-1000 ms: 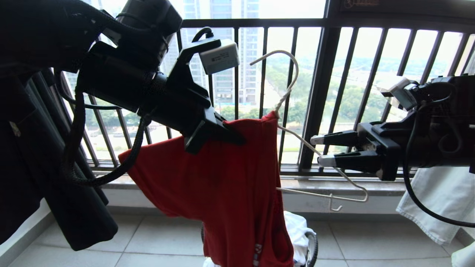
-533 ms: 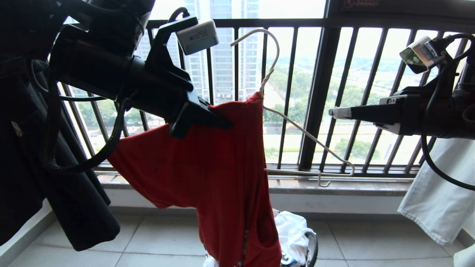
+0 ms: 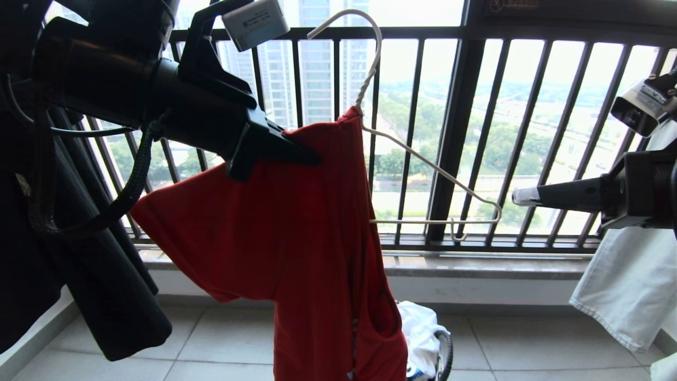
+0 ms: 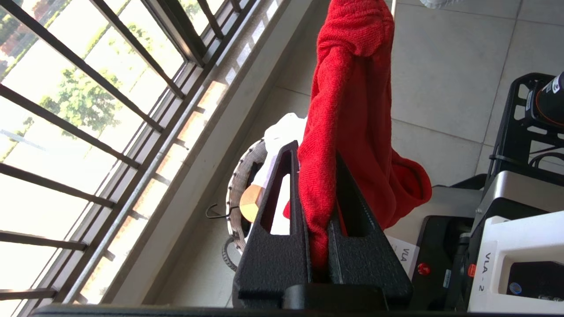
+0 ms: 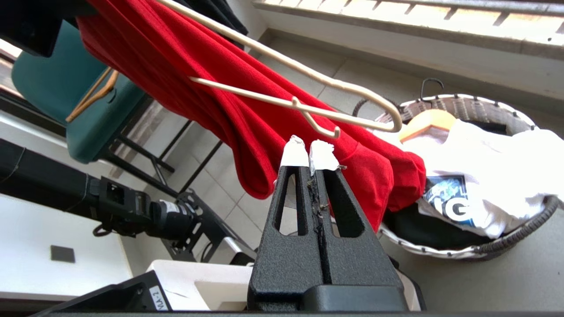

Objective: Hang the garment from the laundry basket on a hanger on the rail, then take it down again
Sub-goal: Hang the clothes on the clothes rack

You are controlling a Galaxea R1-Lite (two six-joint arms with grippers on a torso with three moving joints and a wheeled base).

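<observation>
In front of the barred window, the red garment (image 3: 312, 248) hangs in the air half-dressed on the white hanger (image 3: 423, 164), whose right shoulder juts out bare; its hem trails down to the laundry basket (image 5: 498, 251) below. The left gripper (image 4: 317, 193) pinches a fold of the cloth, so it should keep that clamp firm and carry the weight level. The right gripper (image 5: 309, 155), jaws pressed together on nothing, sits just beside the bare wire; it likely needs to spread again before drawing fabric over that shoulder.

L hand (image 3: 296, 153) grips red tee (image 3: 296, 248) on hanger (image 3: 423, 164); R hand (image 3: 521, 196) apart.
</observation>
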